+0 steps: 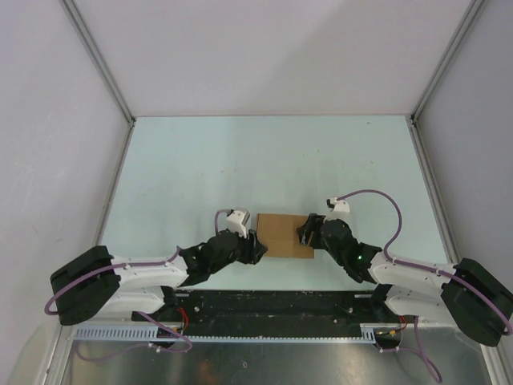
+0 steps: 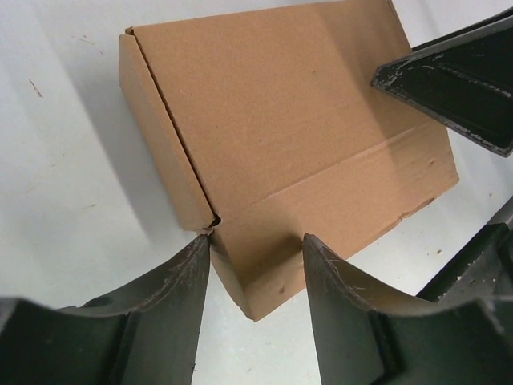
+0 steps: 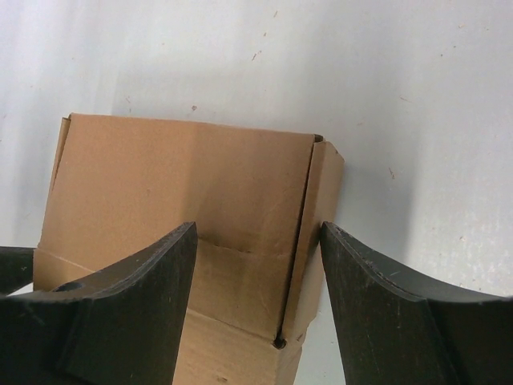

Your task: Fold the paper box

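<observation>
Two-finger left pincer [image 2: 252, 241] sits partly open, straddling a corner of the paper box [image 2: 288, 136], with one tip touching the box's flap seam; can't tell if it's pressing. Right pincer [image 3: 258, 228] is wide, fingers over the opposite end, not clamping. Box looks folded shut and lies flat on the pale surface [image 1: 200, 160], between both arms, near their pincers.

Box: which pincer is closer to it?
Right, by a little. The right pincer reaches over the right end of the box, which sits deep between its fingers. The left pincer straddles only a corner at the left end.
</observation>
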